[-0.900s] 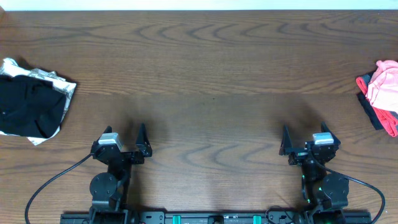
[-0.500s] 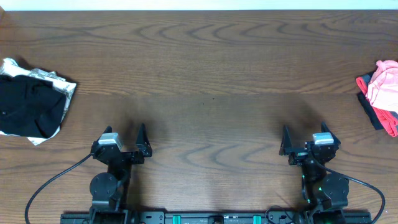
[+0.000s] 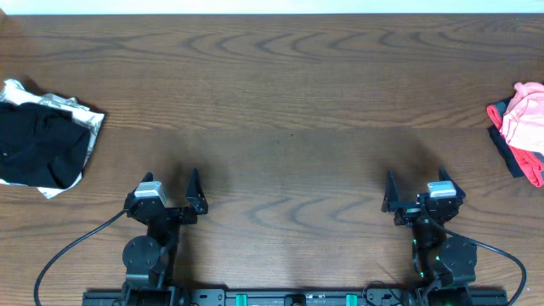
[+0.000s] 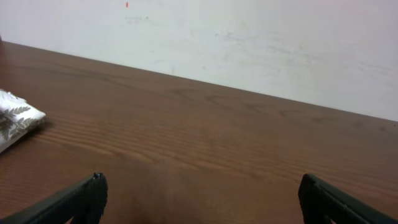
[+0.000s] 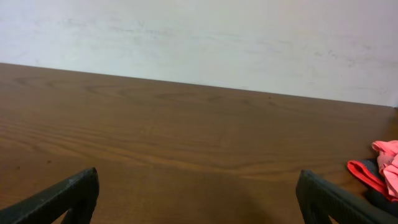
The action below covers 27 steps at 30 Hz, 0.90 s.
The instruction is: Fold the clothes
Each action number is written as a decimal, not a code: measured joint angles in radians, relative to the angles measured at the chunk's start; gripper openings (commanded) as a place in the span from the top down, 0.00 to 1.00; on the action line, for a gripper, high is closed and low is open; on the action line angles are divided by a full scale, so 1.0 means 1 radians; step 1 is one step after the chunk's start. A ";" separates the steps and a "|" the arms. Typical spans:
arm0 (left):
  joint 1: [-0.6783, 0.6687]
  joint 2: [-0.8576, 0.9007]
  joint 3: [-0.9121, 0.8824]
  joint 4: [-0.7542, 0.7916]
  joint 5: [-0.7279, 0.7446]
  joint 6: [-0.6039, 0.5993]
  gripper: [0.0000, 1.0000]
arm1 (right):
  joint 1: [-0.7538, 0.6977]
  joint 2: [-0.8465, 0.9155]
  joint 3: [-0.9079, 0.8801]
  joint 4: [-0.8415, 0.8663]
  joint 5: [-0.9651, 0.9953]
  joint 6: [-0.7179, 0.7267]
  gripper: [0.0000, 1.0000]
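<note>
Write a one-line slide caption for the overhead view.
Left gripper and right gripper sit open at the near edge; crumpled pink clothes lie far right, a black garment on patterned fabric far left.

The left gripper (image 4: 201, 190) is spread wide, its two dark fingers (image 4: 79, 196) showing only as tips, with bare wood between them. The brown wooden table (image 4: 205, 134) runs to its far edge, where a white wall (image 4: 249, 43) stands. A white leaf-patterned cloth (image 4: 13, 117) lies by the table's left edge
</note>
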 measured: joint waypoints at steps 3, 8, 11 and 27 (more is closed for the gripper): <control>0.000 0.000 0.000 0.000 0.000 0.000 0.02 | 0.000 0.000 0.000 0.000 0.000 0.000 0.01; 0.000 0.000 0.000 0.000 0.000 0.000 0.02 | 0.000 0.000 0.000 0.000 0.000 0.000 0.01; 0.000 0.000 0.000 0.000 0.000 0.000 0.02 | 0.000 0.000 0.000 0.000 0.000 0.000 0.01; 0.000 0.000 0.000 0.004 0.000 0.000 0.02 | 0.000 0.000 0.000 0.000 -0.008 0.001 0.01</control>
